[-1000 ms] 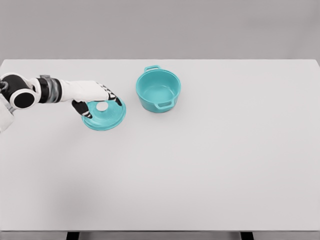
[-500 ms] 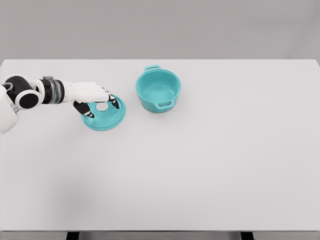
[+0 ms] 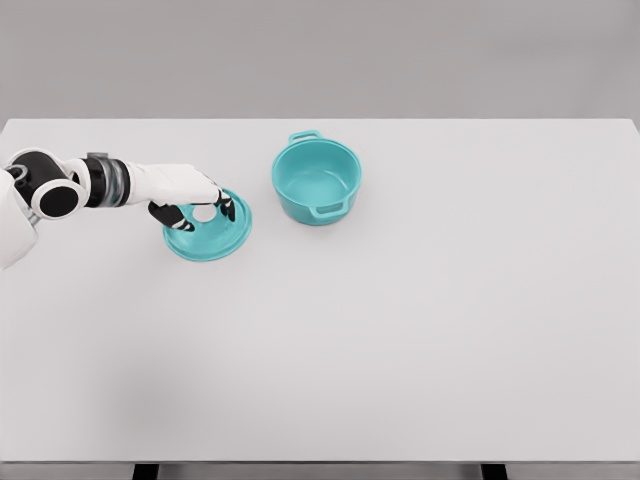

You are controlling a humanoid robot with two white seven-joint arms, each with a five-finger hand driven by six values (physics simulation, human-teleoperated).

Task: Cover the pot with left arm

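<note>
A teal lid [image 3: 214, 238] with a white knob [image 3: 204, 213] lies flat on the white table [image 3: 400, 320], left of the pot. The teal pot [image 3: 317, 197] stands open and empty, with two small handles, a short gap to the lid's right. My left hand [image 3: 196, 210] reaches in from the left and sits on top of the lid. Its black-tipped fingers curl around the knob, thumb on the near left side and the other fingers on the right. The hand hides the lid's far left part. My right arm does not show.
The table's far edge runs just behind the pot, with a grey wall beyond. My left forearm [image 3: 110, 183] lies low over the table's left side.
The left hand has drawn its thumb and fingers in around the knob and settled slightly lower on the lid. Lid and pot stay in place.
</note>
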